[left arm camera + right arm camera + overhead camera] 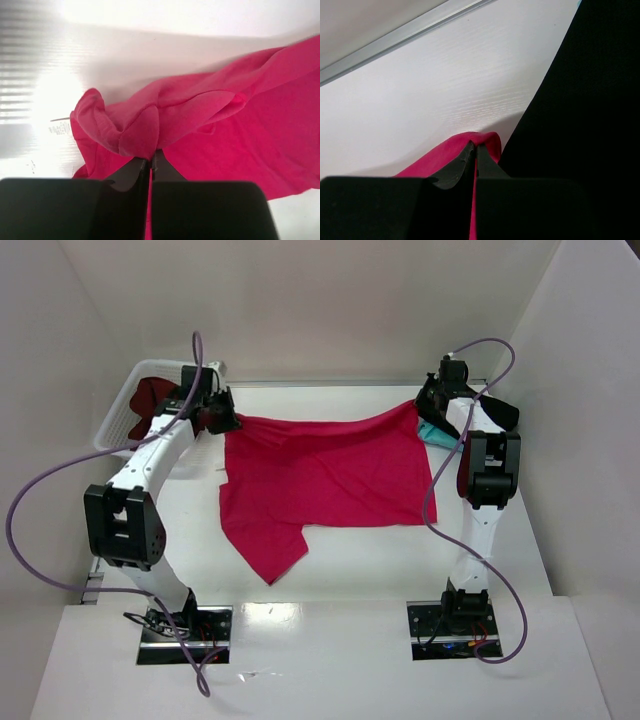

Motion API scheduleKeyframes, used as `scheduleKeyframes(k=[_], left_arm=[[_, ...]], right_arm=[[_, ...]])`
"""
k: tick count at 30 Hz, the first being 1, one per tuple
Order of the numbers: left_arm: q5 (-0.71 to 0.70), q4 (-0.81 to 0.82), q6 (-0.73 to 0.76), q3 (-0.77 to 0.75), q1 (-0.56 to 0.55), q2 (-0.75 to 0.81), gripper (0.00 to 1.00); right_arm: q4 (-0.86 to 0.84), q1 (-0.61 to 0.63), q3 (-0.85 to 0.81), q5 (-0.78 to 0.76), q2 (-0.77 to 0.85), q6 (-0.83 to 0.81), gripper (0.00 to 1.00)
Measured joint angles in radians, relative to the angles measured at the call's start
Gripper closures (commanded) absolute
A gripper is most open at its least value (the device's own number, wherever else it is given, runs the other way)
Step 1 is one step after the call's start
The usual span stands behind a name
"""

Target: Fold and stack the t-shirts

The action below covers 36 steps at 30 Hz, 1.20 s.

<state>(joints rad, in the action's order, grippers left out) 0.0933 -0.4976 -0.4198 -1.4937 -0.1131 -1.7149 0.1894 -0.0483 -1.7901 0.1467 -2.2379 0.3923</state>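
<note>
The crimson-pink t-shirt (325,475) lies spread across the middle of the table, its two far corners lifted. My left gripper (228,422) is shut on the shirt's far left corner; in the left wrist view the cloth (150,125) bunches right at the left gripper (150,161). My right gripper (425,408) is shut on the far right corner, where a fold of pink cloth (470,142) wraps over the right gripper (475,147). A dark maroon t-shirt (150,398) sits in the basket. A bit of teal t-shirt (432,433) shows beside the right arm.
A white lattice basket (118,425) stands at the far left, just behind the left arm. White walls close the table on the back and both sides. A large black shape (585,100) fills the right side of the right wrist view.
</note>
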Motion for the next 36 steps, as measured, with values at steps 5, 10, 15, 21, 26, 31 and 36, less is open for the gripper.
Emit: scheduleKeyframes(k=[5,10,15,21,26,31,36], left_arm=[[0.065,-0.017,-0.002,-0.019,0.019,0.023,1.0],[0.125,-0.037,-0.007,-0.015,0.039,0.013,1.0],[0.158,-0.032,-0.011,-0.003,0.047,0.008,1.0],[0.21,-0.019,-0.027,0.052,0.047,-0.006,1.0],[0.23,-0.018,-0.028,0.129,0.047,-0.006,1.0],[0.227,-0.02,-0.028,0.201,0.047,-0.006,1.0],[0.22,-0.005,-0.03,0.225,0.059,-0.006,1.0]], right_arm=[[0.003,0.0,0.0,0.001,0.0,0.001,1.0],[0.006,0.0,-0.001,0.0,0.0,0.002,1.0],[0.006,0.0,0.006,-0.002,0.005,0.001,1.0],[0.005,0.0,0.085,-0.009,0.048,0.001,1.0],[-0.006,0.0,0.169,-0.011,0.094,0.003,1.0],[-0.014,0.0,0.26,-0.011,0.133,0.013,1.0],[-0.018,0.0,0.36,-0.011,0.196,0.026,1.0]])
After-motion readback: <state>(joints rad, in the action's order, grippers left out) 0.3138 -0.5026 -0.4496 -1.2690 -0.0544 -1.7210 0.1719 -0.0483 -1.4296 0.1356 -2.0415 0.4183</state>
